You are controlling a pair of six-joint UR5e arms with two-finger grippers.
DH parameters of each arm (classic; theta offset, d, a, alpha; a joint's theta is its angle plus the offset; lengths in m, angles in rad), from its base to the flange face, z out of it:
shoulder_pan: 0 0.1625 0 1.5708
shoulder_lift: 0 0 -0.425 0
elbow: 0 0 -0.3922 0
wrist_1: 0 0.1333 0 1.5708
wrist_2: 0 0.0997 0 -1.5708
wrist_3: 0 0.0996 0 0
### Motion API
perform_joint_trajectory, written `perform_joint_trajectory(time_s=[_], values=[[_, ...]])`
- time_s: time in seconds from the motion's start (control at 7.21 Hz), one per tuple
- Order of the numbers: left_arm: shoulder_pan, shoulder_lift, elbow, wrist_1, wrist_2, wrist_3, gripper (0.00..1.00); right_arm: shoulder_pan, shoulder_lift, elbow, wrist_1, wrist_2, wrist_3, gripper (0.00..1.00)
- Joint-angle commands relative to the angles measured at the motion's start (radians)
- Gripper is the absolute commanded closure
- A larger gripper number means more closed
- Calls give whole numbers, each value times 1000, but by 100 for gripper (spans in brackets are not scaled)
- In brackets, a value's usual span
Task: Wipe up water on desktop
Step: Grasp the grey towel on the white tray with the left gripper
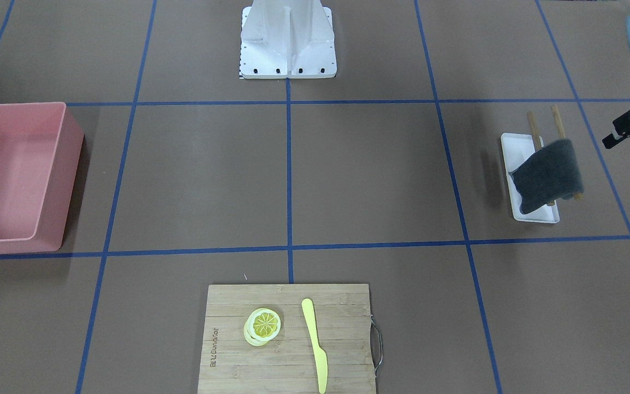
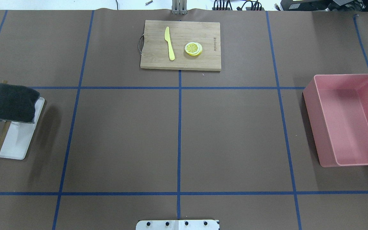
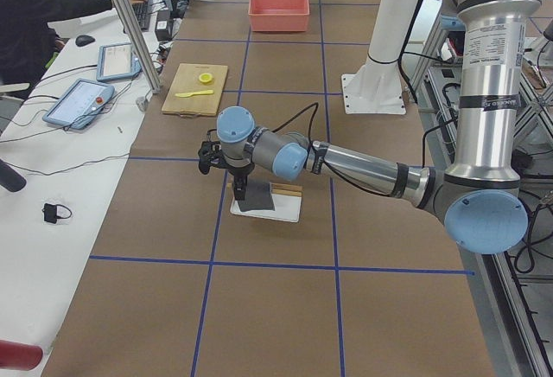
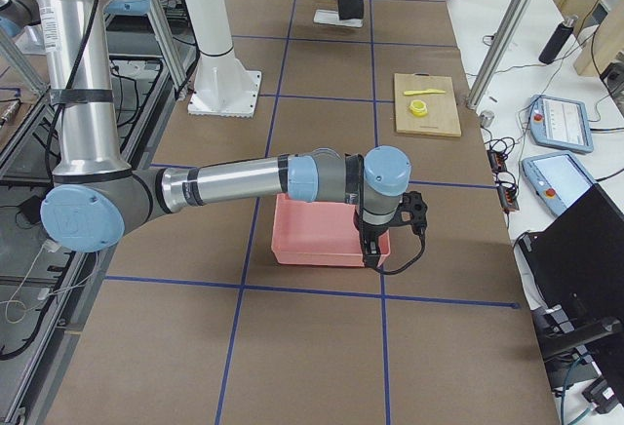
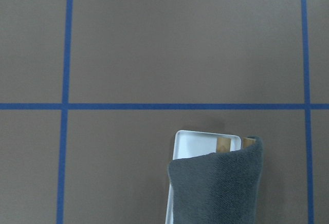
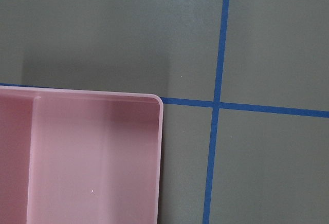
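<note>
Both sets of jaws wide open. Front-facing: desktop (image 1: 375, 175) filling the frame, grey cloth (image 1: 547, 175) draped over a white tray (image 1: 534, 216) near its right end. Left side: left gripper (image 3: 239, 191) right by the cloth, contact unclear. Right side: right gripper (image 4: 371, 248) at the rim of the pink bin (image 4: 312, 235).
</note>
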Motion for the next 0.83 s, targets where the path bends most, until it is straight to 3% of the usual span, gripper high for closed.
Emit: perform_joint_trajectory(time_s=[0.0,0.14,0.69], values=[[45,10,99,-177,-20,-77,2,0,0,0,0,2,3,0],[53,9,142,-232,-17,-77,2,0,0,0,0,4,3,0],[108,-3,150,-239,-20,-75,2,0,6,-2,0,4,4,0]])
